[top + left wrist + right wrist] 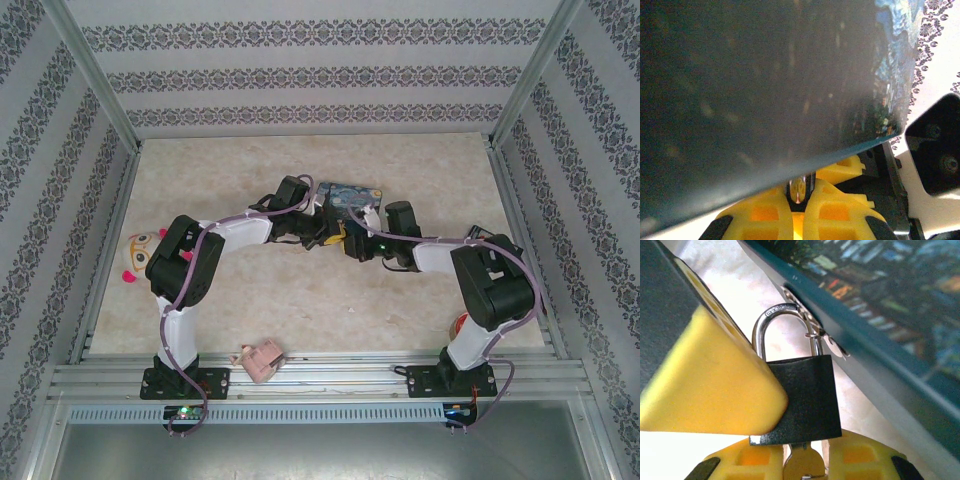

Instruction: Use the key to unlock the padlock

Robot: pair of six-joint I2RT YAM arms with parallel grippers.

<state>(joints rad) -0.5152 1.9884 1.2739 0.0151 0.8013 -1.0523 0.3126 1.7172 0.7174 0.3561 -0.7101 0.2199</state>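
The right end effector (806, 454), narrowed on what appears to be the key (801, 464), sits directly beneath the black padlock (807, 390), which the tightly closed left end effector (799, 194) pinches. The silver shackle (776, 310) threads a small ring (812, 333) on the blue tin (880, 315), which rests on the pale surface (300, 310).

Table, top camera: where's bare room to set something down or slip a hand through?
Bare table: the far strip between back wall and tin; the near middle, beyond the pink object. Crowded: the centre, where left gripper, right gripper, padlock, key and tin bunch together; the toy takes the left edge.
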